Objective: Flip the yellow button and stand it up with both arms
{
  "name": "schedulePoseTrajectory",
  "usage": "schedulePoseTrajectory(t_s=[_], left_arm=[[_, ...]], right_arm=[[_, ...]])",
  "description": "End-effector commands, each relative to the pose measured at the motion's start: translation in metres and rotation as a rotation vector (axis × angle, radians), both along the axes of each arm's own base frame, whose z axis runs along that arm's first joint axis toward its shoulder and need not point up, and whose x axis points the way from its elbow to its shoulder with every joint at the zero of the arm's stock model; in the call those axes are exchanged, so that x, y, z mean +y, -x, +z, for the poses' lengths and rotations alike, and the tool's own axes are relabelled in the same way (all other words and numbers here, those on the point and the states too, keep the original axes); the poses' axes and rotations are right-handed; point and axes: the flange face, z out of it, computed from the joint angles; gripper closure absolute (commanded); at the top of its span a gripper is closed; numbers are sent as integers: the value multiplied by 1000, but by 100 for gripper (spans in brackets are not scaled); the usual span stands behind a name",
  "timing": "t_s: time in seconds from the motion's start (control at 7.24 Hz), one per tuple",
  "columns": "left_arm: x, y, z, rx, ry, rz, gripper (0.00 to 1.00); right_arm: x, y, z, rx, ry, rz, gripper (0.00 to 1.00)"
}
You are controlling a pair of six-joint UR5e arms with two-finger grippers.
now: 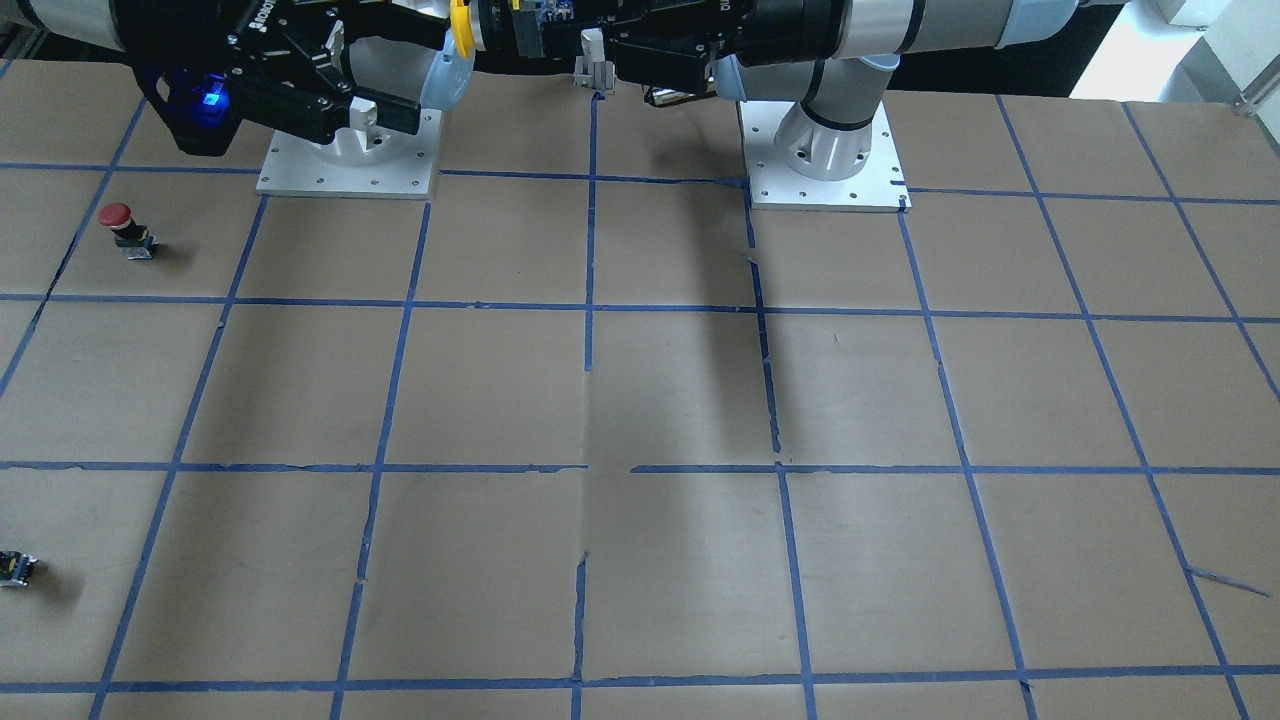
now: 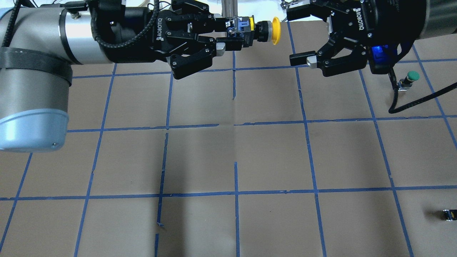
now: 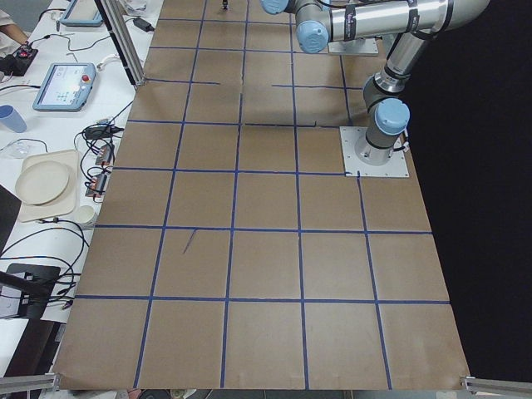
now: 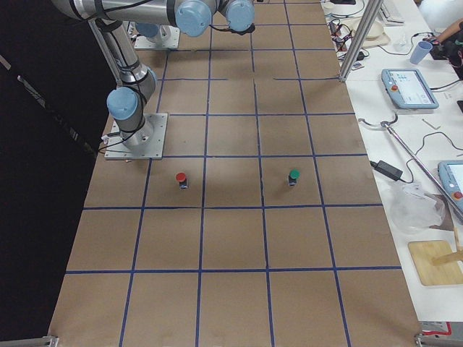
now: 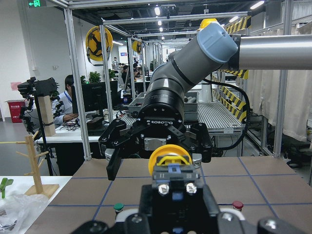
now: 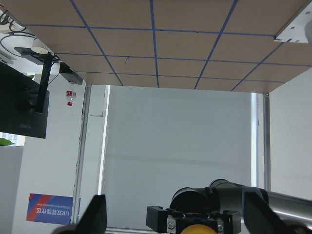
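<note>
The yellow button (image 2: 266,31) hangs sideways over the bench (image 2: 271,153) at 12 o'clock in the overhead view, base grasped by the left hand (image 2: 225,35), cap facing the spread-open right hand (image 2: 298,37) at 3 o'clock: a mid-air handover, likely next needing that hand to close around the cap.

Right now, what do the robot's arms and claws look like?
Both are fat silver-grey tubes. The left arm has a pale blue joint cap and a black strap. The left gripper and right gripper are black two-finger claws marked ROBOTIQ in white. The right arm carries a blue light and a black cable.
</note>
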Motion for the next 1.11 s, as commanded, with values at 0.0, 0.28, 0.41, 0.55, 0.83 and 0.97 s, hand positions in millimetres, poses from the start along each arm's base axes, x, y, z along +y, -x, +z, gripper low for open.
schedulePoseTrajectory(t_s=[0.0, 0.28, 0.41, 0.55, 0.83, 0.97], left_arm=[[3, 8, 2, 8, -138, 4, 89], [4, 8, 3, 11, -191, 7, 90], [5, 9, 4, 21, -198, 2, 90], [6, 13, 2, 20, -214, -7, 90], [6, 17, 3, 22, -224, -17, 90], [7, 17, 4, 33, -223, -22, 90]], right_arm=[[9, -7, 8, -1, -21, 3, 0], [17, -9, 16, 2, -28, -3, 0], [22, -10, 20, 4, -20, -4, 0], [26, -12, 24, 5, -7, -1, 0], [24, -14, 26, -24, -5, -18, 0], [23, -14, 26, -24, -5, -20, 4]])
